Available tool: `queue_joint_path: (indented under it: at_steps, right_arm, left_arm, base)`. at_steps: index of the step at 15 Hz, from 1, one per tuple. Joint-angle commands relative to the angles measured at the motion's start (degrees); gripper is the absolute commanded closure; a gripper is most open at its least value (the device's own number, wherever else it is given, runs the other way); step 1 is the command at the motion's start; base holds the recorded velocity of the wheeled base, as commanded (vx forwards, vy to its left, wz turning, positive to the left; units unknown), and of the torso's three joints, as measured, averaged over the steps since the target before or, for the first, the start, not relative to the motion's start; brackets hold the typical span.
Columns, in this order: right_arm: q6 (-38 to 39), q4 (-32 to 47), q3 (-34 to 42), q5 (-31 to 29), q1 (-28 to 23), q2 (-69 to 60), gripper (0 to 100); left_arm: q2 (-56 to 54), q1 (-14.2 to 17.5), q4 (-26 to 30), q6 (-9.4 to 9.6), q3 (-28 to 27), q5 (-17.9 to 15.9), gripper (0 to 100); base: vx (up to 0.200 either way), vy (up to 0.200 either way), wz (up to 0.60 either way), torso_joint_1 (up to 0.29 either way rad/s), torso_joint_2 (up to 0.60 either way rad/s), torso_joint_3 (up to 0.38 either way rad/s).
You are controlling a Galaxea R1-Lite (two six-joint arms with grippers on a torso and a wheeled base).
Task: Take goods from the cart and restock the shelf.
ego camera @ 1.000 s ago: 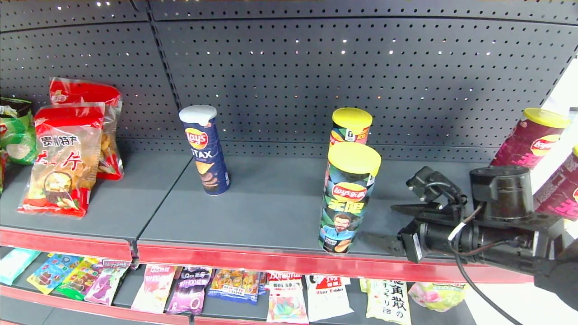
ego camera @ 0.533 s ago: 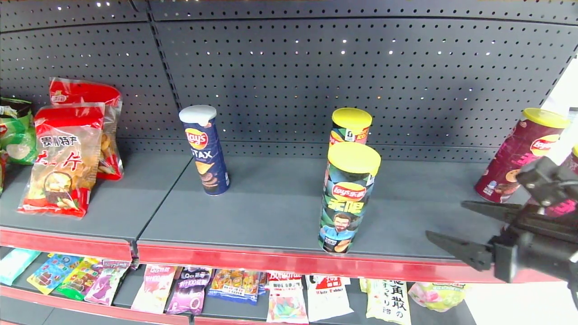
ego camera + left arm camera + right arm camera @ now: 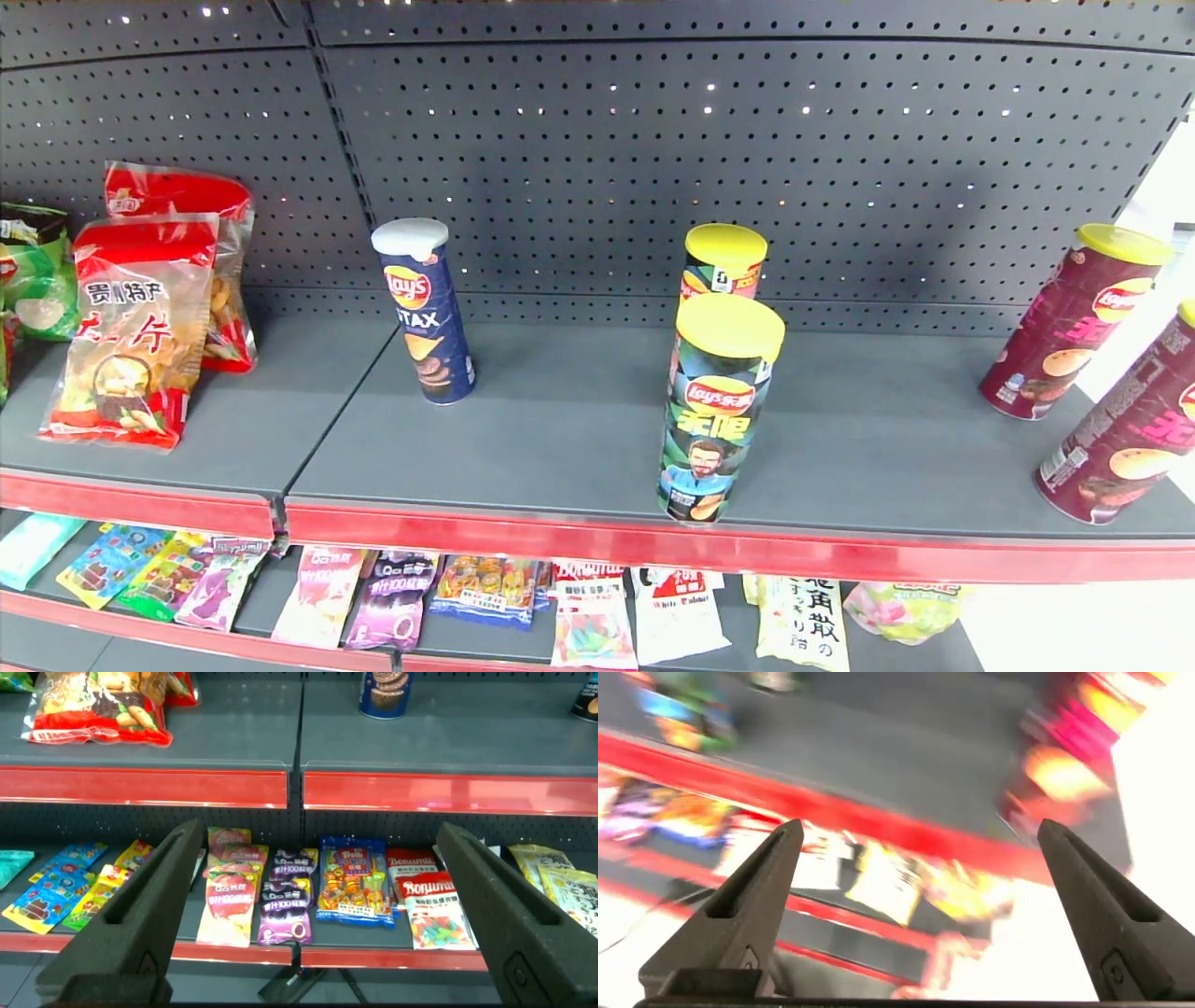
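On the grey shelf (image 3: 560, 439) a chip can with a yellow lid (image 3: 719, 406) stands near the red front edge, and a second yellow-lidded can (image 3: 724, 261) stands right behind it. A dark blue can with a white lid (image 3: 425, 308) stands to the left, and two maroon cans (image 3: 1074, 322) (image 3: 1125, 429) at the far right. My left gripper (image 3: 318, 905) is open and empty, facing the lower shelf of candy packets (image 3: 280, 896). My right gripper (image 3: 920, 905) is open and empty in front of the shelf's red edge (image 3: 878, 812).
Red snack bags (image 3: 131, 327) and a green bag (image 3: 33, 280) stand at the shelf's left end. Packets lie in a row on the lower shelf (image 3: 597, 616). A perforated back panel (image 3: 653, 168) closes the shelf behind. Bare shelf lies between the cans.
My right arm has drawn back to the right from beside the front yellow-lidded can and left the head view, baring the two maroon cans. The cans have not moved.
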Motion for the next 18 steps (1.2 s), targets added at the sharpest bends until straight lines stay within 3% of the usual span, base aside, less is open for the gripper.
queue_joint_path:
  at_steps: [1, 7, 15, 18]
  right_arm:
    - [0.2, 1.8, 0.0, -1.4, -1.6, -9.0, 0]
    - [0.2, 1.7, 0.4, -2.6, -1.6, -9.4, 0]
    - [-0.3, 1.8, 0.7, -2.4, -1.4, -9.0, 0]
    - [-0.9, 1.8, 1.7, -2.5, -1.4, -9.0, 0]
  left_arm:
    - [0.0, 0.0, 0.0, 0.09, 0.0, -0.1, 0]
    - [0.0, 0.0, 0.0, 0.09, 0.0, -0.1, 0]
    - [0.0, 0.0, 0.0, 0.18, 0.0, -0.1, 0]
    - [0.0, 0.0, 0.0, 0.18, 0.0, -0.1, 0]
  base:
    - [0.000, 0.000, 0.00, 0.000, 0.00, 0.000]
    - [0.000, 0.000, 0.00, 0.000, 0.00, 0.000]
    - [-0.200, 0.000, 0.00, 0.002, 0.00, 0.004]
    - [0.000, 0.000, -0.60, -0.001, 0.00, 0.005]
